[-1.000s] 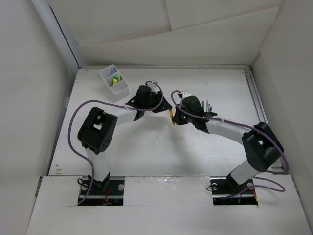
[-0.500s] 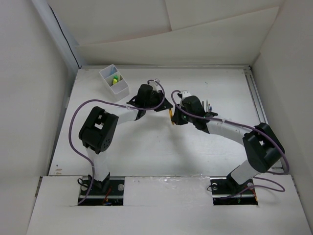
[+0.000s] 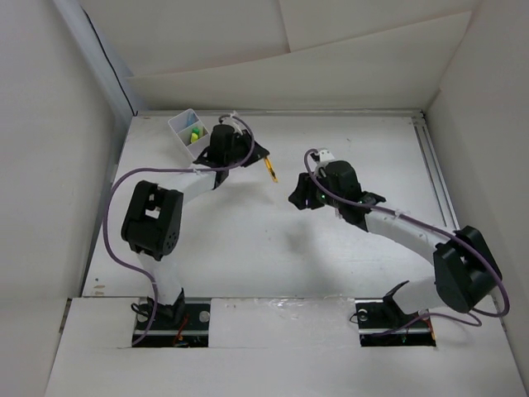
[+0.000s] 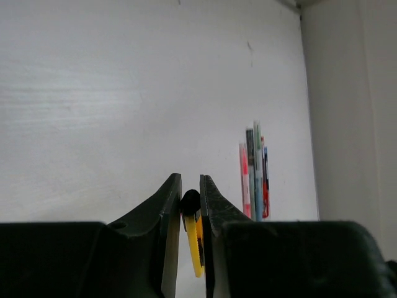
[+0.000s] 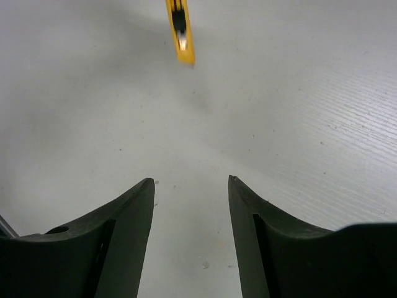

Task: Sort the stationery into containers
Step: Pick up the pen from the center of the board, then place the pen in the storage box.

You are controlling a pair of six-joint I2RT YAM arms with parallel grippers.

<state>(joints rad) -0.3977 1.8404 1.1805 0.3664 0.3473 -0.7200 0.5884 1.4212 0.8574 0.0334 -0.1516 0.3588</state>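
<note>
Right gripper point(image 3: 296, 198), mid-table: jaws stand wide apart with nothing between them, above the bare table point(image 3: 248, 248). Left gripper point(image 3: 260, 157), farther back: jaws closed tight on a yellow-and-black stationery piece point(image 3: 270, 169), which juts out toward the right arm. In the left wrist view, several pens point(image 4: 254, 171) lie side by side on the table beyond the fingers. The white divided tray point(image 3: 178, 124) sits near the far left corner, just beside the left arm, with yellow-green items in one compartment.
</note>
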